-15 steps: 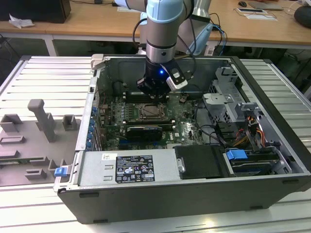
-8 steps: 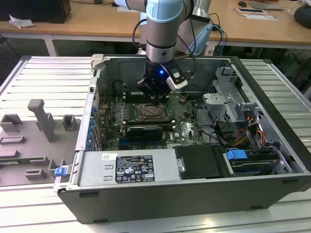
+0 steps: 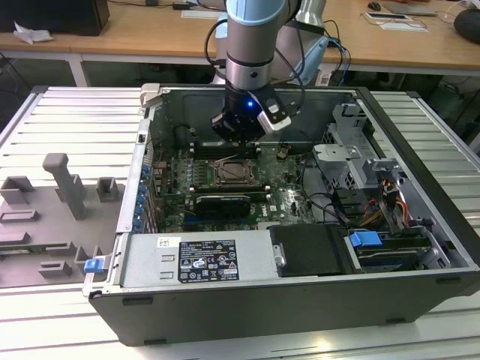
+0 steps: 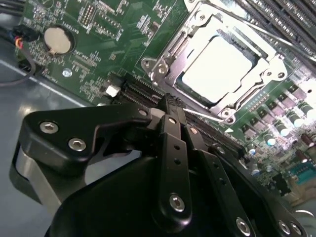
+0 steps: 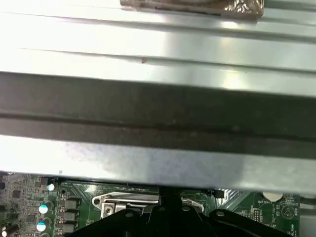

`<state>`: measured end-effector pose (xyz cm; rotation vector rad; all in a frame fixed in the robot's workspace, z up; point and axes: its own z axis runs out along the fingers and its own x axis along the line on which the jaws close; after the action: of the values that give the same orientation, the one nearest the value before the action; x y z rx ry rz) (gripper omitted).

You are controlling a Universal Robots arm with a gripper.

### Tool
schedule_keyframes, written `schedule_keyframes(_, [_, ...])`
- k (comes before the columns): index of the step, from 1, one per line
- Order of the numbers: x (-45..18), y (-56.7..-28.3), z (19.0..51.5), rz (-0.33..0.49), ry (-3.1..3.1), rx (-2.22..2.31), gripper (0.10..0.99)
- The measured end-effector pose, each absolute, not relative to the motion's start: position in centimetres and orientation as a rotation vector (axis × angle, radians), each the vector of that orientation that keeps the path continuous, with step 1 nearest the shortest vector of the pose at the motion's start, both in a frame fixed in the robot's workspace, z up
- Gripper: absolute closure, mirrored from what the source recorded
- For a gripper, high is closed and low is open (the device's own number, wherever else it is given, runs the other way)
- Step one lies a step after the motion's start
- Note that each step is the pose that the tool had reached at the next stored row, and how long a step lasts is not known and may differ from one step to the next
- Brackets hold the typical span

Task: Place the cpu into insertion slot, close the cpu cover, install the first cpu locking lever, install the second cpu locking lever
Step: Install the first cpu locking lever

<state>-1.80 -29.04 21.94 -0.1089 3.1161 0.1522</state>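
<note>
Progress: we judge CPU placement and cover closing done, levers unclear | cpu (image 4: 213, 69) sits in the insertion slot (image 3: 232, 174), cpu cover (image 4: 185, 47) flat around it | gripper (image 4: 170, 106) fingers together, holding nothing, at the socket's 7 o'clock in the second wrist view | motherboard (image 4: 123, 29) inside the computer case (image 3: 300, 296).

Open grey computer case (image 3: 247, 307), green motherboard (image 3: 176, 176) inside, blue-tabbed drive bay (image 3: 367, 241), grey fixture blocks (image 3: 64, 184) alongside
</note>
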Motion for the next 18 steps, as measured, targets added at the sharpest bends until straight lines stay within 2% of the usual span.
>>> schedule_keyframes(9, [-2.33, -29.05, 21.96, 0.188, 3.103, -0.149, 0.980])
schedule_keyframes(18, [-2.16, -29.07, 21.18, 0.180, 3.103, -0.150, 0.980])
